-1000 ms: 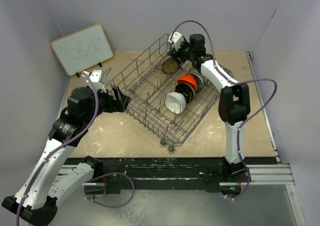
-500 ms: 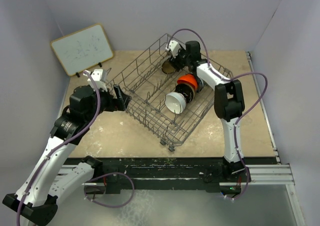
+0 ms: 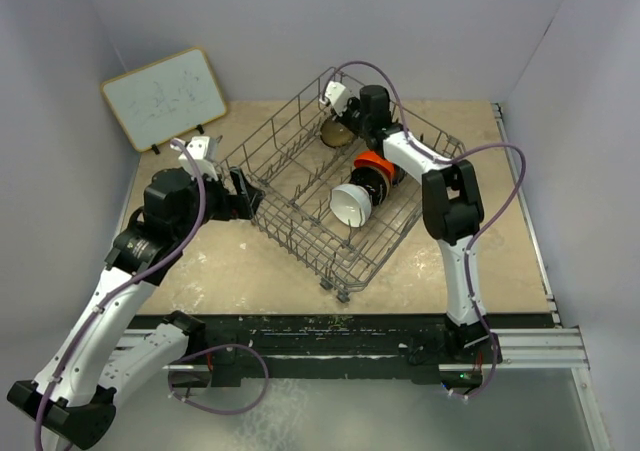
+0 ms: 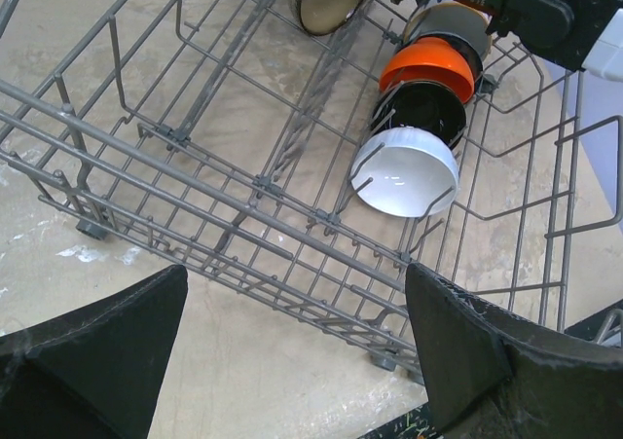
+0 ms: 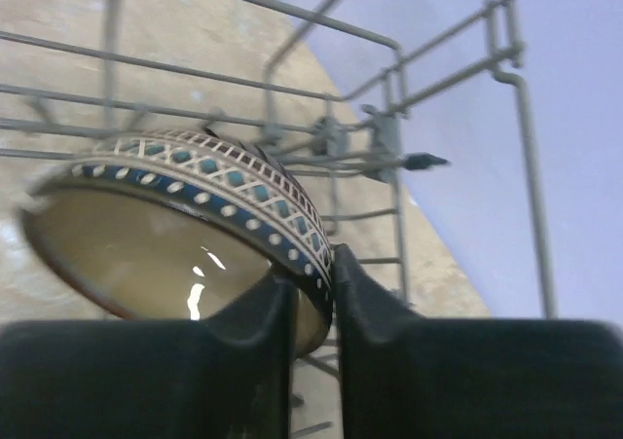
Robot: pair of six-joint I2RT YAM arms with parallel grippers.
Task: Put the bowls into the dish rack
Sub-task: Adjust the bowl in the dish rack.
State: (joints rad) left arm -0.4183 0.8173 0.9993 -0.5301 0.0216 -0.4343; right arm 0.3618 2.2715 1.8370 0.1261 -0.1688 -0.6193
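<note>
Bowl (image 5: 195,181), patterned, rim pinched btwn R hand (image 5: 313,281) fingers, in rack (image 5: 391,137).

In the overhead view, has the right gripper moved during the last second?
Yes. The right gripper has moved down a little, just inside the far rim of the grey wire dish rack, and now pinches the blue-and-white patterned bowl.

Top external: high above near edge, angled down over whole table (image 3: 250,261). Left wrist: high, outside dish rack (image 4: 258,181), facing down across it. Right wrist: inside rack, very near patterned bowl (image 5: 195,181). Shared by all 3: rack wires.
</note>
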